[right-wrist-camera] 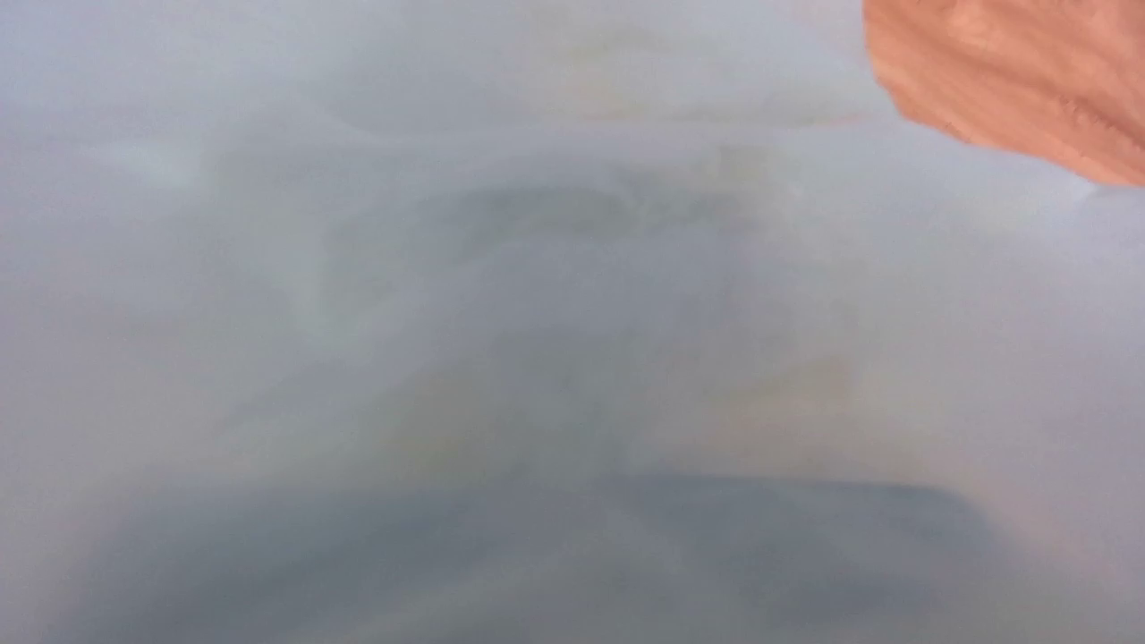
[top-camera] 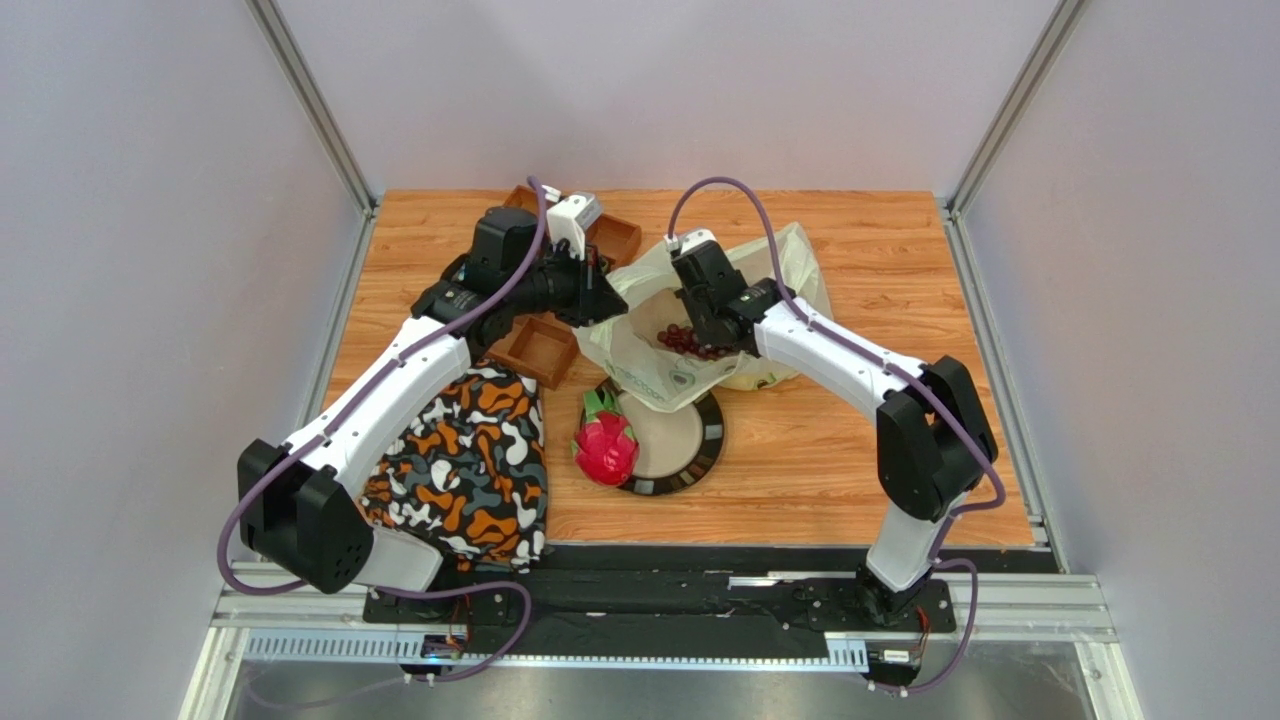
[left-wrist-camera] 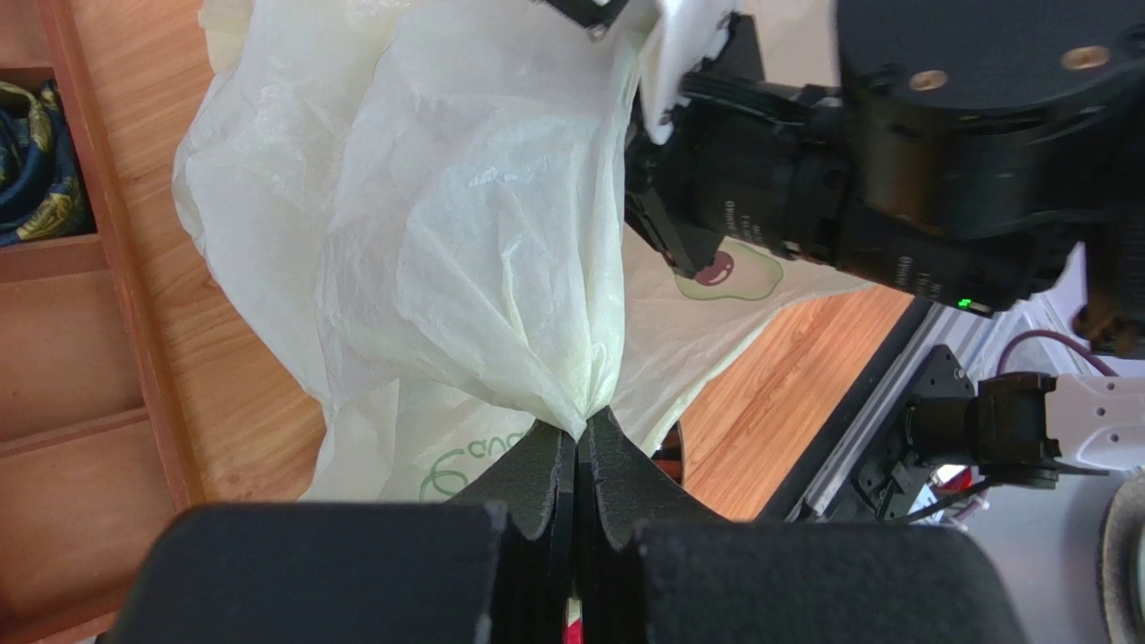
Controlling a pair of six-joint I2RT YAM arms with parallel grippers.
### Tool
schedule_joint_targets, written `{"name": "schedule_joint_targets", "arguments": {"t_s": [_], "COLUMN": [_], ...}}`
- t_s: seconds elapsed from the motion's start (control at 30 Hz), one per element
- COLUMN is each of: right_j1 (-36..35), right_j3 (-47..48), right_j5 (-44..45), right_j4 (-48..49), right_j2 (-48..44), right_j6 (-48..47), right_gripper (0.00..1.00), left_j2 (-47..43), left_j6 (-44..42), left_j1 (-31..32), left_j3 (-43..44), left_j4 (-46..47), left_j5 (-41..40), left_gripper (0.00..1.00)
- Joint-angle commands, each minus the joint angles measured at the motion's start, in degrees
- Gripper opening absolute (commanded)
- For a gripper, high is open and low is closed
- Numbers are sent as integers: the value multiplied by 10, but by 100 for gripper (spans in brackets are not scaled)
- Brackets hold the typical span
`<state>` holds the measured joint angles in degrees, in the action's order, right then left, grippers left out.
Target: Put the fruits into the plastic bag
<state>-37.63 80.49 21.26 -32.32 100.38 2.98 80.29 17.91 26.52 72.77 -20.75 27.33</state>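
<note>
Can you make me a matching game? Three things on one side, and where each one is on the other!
1. pink-red dragon fruit
2. dark purple grape bunch
3. orange-black-white patterned cloth

A. inside the pale translucent plastic bag
B. on the near-left part of the wooden table
C. at the left edge of the round dark-rimmed plate

Pairs: 1-C, 2-A, 3-B.

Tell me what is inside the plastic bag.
A dark purple grape bunch shows in the mouth of the plastic bag. The right arm and cloudy film hide the rest.
</note>
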Motion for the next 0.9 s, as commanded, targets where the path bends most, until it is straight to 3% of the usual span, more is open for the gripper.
{"name": "schedule_joint_targets", "arguments": {"t_s": [0.0,0.13,0.23,0.47,0.57,0.87], "right_j1": [4,16,22,26,27,31], "right_j3": [-9,-9,-11,-16,-17,-36], "right_j5": [-12,-21,-30,-37,-40,-75], "right_j4": [-1,-3,-4,-2,1,23], "right_j2": [25,39,41,39,37,-6], "right_j6": [18,26,29,36,36,44], "right_gripper": [0,1,8,42,50,53], "left_j2": [-17,-19,-19,-15,-15,-17], "left_j6": [4,2,2,5,4,2], "left_j1": [-2,-2,-2,-2,-2,-2], "left_j3": [2,2,2,3,3,3], "left_j4": [12,12,12,13,13,9], "left_j5": [4,4,3,6,8,3], "left_gripper": [0,0,0,0,0,0]}}
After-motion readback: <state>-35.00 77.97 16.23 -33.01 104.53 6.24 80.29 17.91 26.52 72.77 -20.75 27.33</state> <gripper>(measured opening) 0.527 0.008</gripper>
